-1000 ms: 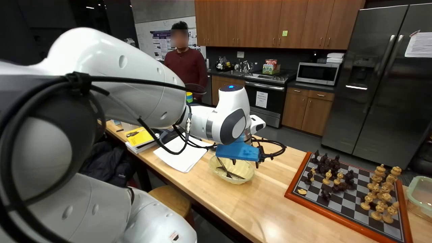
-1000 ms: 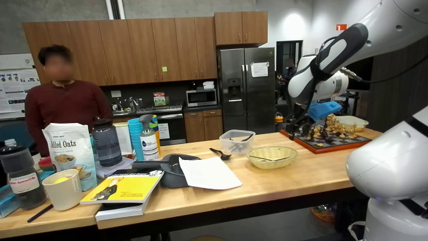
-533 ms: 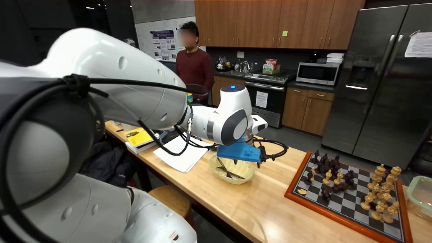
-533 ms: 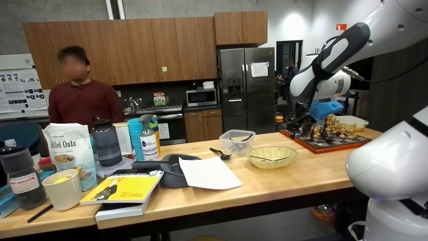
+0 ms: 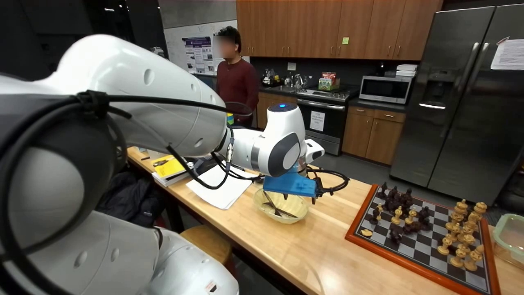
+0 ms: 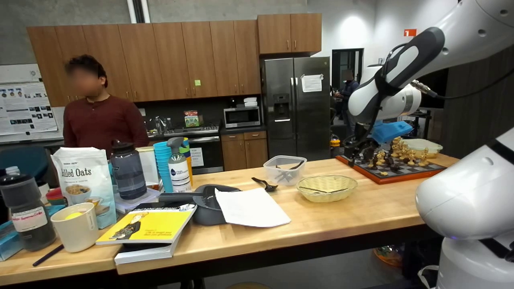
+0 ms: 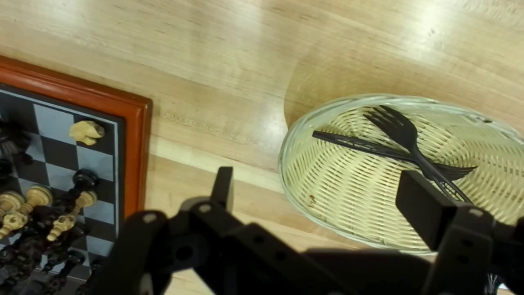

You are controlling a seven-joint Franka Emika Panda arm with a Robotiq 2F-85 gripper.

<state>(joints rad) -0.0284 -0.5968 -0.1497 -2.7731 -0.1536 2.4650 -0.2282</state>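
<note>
The gripper (image 7: 316, 182) hangs above the table (image 7: 196, 102), its jaws wide apart: in the wrist view one shows over the basket (image 7: 344, 200), the other over the gap towards the chessboard (image 7: 136, 164). In the basket, lower than the jaws, a black fork (image 7: 403, 131) lies across a second utensil (image 7: 352, 142). Pieces (image 7: 39, 194) crowd the chessboard; a pale knight (image 7: 86, 132) lies toppled near its corner. In an exterior view, a clear tub (image 6: 273, 176) near the basket holds dark utensils, a loose black utensil (image 6: 266, 185) lies beside it, and a mug (image 6: 72, 230) contains something yellow.
</note>
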